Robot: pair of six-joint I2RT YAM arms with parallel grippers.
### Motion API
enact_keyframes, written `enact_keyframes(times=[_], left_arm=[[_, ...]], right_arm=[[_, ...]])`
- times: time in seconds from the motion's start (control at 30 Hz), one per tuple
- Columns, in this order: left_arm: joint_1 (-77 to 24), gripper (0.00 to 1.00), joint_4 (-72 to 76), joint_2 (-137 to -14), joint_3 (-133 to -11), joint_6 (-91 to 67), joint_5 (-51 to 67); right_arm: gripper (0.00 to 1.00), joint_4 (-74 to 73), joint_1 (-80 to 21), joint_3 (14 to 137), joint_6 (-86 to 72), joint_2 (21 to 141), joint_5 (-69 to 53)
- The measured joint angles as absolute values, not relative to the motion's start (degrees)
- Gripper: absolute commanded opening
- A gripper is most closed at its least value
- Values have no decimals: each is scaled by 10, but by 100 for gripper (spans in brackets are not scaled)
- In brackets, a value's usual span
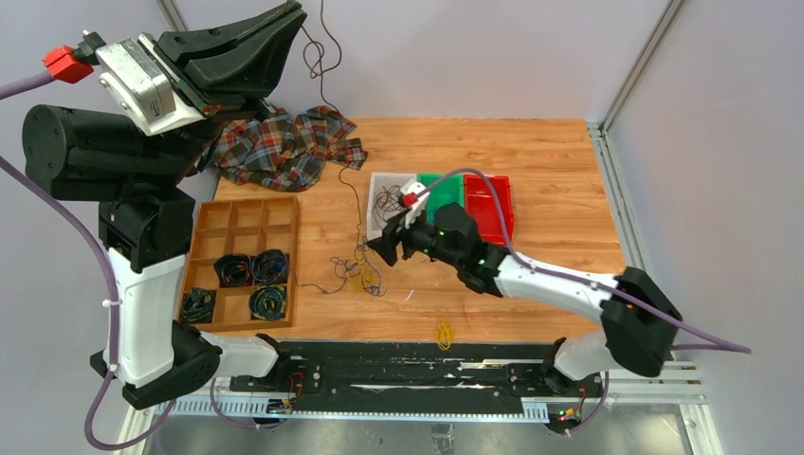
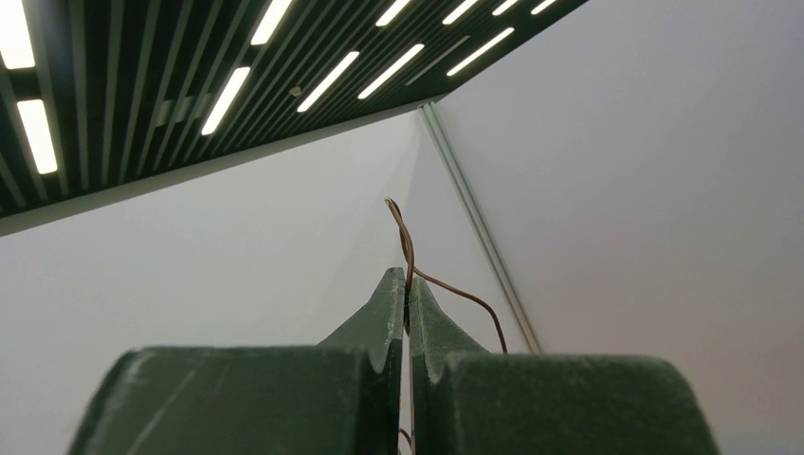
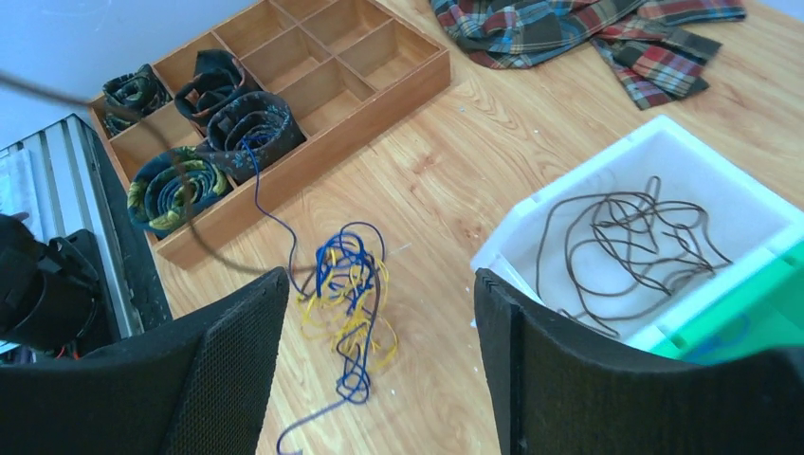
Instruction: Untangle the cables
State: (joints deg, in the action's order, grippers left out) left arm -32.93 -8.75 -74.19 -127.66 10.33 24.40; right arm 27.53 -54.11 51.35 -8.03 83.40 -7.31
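A tangle of blue and yellow cables (image 1: pixel 358 270) lies on the wooden table in front of the bins, also seen as the cable tangle (image 3: pixel 351 303) in the right wrist view. A thin brown cable (image 1: pixel 322 57) rises from it to my left gripper (image 1: pixel 296 13), which is lifted high at the back left. The left gripper (image 2: pixel 408 284) is shut on this brown cable (image 2: pixel 408 232). My right gripper (image 1: pixel 384 248) hovers just right of the tangle. The right gripper (image 3: pixel 379 275) is open, with the tangle below and between its fingers, untouched.
A white bin (image 1: pixel 391 175) holding loose brown cables sits beside a green bin (image 1: pixel 441 190) and a red bin (image 1: pixel 493 204). A wooden divided tray (image 1: pixel 294 256) with coiled bundles stands left. A plaid cloth (image 1: pixel 284 147) lies behind it. A small yellow cable (image 1: pixel 444 332) rests near the front edge.
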Motion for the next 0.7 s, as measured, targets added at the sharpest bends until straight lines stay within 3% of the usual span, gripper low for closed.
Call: enact_keyframes(times=[0.23, 0.43, 0.6, 0.7], left_arm=[[-329, 1, -82, -738, -1270, 112, 244], [-329, 1, -80, -739, -1270, 112, 243], [-329, 1, -80, -743, -1273, 114, 243], [-329, 1, -81, -744, -1273, 118, 242]], right_arm=[[74, 258, -530, 466, -57, 713, -98], [73, 240, -531, 531, -43, 741, -182], [60, 243, -532, 625, -44, 823, -231], [47, 256, -532, 650, -53, 865, -241]])
